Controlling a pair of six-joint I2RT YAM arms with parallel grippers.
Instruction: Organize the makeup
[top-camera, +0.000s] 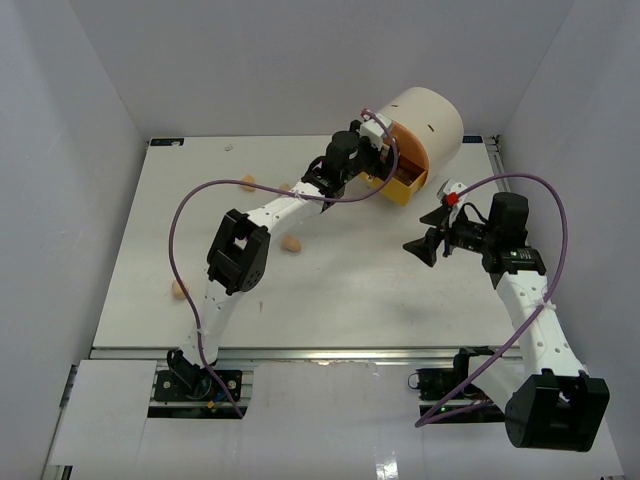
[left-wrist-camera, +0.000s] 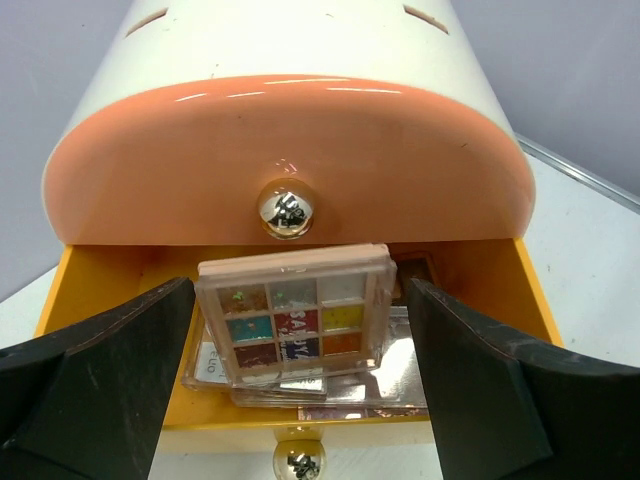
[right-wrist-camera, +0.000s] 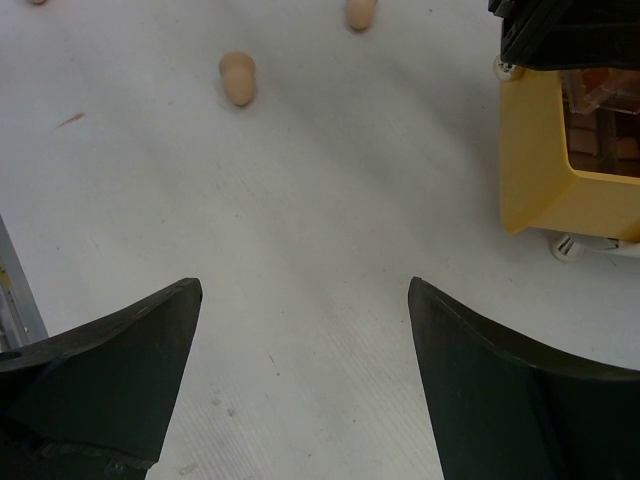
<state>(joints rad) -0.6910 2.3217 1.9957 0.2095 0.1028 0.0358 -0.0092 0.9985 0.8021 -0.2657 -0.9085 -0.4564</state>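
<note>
White tabletop (top-camera: 350, 290), closed in by pale grey walls. At the far right corner, big cream cylinder (top-camera: 432, 118) with glossy orange curved front (left-wrist-camera: 290, 150) and round silver knob (left-wrist-camera: 285, 208). Just below that front, yellow drawer (left-wrist-camera: 100, 280) pulled out toward the arms, second silver knob (left-wrist-camera: 300, 462) on its near face.

Inside the drawer, flat rectangular eyeshadow palette with clear lid and nine coloured pans (left-wrist-camera: 290, 315), resting aslant on a stack of other flat clear-cased palettes (left-wrist-camera: 395, 375).

Black left fingers (left-wrist-camera: 140, 350) spread wide at the drawer mouth, one on either side of the nine-pan palette, gripping nothing; right-hand one plainly clear of the case, left-hand one just beside its edge.

Black right fingers (right-wrist-camera: 130, 350) likewise spread wide and empty, held over bare tabletop near the drawer's front corner (right-wrist-camera: 540, 150), pointing toward the middle of the surface.

Peach egg-shaped sponges (top-camera: 291, 243) scattered on the left half of the tabletop, well apart from the drawer: one (top-camera: 248, 183) toward the far side, one (top-camera: 179, 289) near the left edge beside the left arm. Two of them (right-wrist-camera: 238, 78) visible ahead of the right fingers in the right wrist view.
</note>
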